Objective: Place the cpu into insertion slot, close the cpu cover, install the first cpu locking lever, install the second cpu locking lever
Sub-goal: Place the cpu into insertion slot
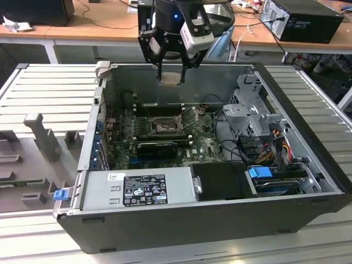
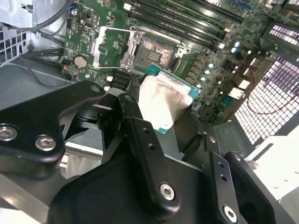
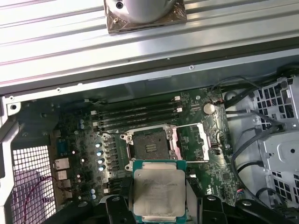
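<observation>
Pincer [image 1: 171, 75] grips the cpu [image 3: 159, 192] by its edges — hanging above the bare insertion slot [image 3: 150, 142], cpu cover [image 3: 192, 142] swung open.

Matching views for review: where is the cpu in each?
Exterior view: cpu in the jaws, above the case.
Second wrist view: cpu in the jaws, near the insertion slot.
First wrist view: cpu between the jaws, near the insertion slot.
Shared landmark: the empty insertion slot.
</observation>
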Controlling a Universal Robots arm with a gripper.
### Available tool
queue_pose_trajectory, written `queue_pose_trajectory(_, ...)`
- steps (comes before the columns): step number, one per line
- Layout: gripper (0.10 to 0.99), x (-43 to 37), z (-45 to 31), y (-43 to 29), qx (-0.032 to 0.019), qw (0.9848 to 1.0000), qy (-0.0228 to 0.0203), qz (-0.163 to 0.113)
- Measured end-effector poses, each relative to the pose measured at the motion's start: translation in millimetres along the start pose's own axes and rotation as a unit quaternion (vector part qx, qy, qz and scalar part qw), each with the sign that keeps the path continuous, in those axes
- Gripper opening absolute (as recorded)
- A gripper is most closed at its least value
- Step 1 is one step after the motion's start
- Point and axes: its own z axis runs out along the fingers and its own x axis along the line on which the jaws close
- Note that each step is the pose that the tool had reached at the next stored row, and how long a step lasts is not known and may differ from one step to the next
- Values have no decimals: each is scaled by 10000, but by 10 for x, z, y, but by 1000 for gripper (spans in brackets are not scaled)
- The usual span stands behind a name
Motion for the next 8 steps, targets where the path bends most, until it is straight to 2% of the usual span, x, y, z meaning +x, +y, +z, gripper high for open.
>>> queue_pose_trajectory(8,541,0,1,1,-3,9999,-11,115)
